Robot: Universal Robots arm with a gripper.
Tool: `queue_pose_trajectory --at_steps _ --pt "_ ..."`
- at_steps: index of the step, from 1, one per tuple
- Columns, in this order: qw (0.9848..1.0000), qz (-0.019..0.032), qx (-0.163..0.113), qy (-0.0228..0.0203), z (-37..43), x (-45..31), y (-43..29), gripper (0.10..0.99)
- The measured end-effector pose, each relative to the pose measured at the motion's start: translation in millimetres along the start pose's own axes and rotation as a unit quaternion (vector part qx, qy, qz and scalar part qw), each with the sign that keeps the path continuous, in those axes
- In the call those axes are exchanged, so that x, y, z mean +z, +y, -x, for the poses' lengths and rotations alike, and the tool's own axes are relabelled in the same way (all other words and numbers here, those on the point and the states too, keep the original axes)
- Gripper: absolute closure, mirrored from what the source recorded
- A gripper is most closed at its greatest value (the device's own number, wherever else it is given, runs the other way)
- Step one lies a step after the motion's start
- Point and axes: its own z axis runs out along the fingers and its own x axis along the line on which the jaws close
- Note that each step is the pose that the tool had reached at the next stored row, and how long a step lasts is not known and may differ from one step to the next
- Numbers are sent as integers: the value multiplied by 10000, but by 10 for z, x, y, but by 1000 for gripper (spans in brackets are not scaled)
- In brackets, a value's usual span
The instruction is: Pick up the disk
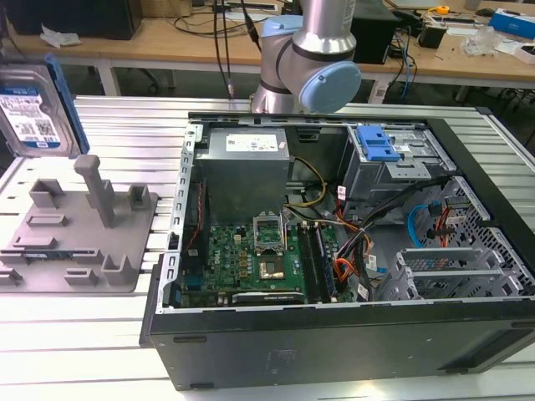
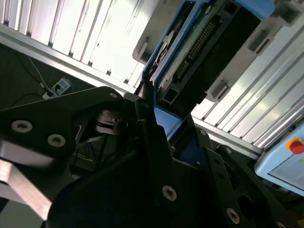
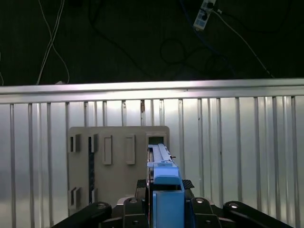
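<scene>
The disk (image 1: pixel 33 107), flat silver rectangle, blue-railed, in the pincer (image 3: pixel 164 187).

1. The arm (image 1: pixel 305 58) in the exterior view is brushed silver tubing with chunky grey joints and a round pale-blue cap on one.
2. The gripper (image 2: pixel 156 137) in both wrist views is matte black linkage plates, dotted with shiny silver screw heads.
</scene>
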Motion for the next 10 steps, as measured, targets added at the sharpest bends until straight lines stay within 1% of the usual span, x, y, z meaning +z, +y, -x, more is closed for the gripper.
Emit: queue_pose_trajectory --at_steps 1,3,4,10 --pt "10000 0 0 0 -1 -51 2 718" --pt "10000 0 0 0 -4 -192 7 718" --pt "10000 0 0 0 -5 -245 9 718" --pt "10000 0 0 0 -11 -524 19 718"
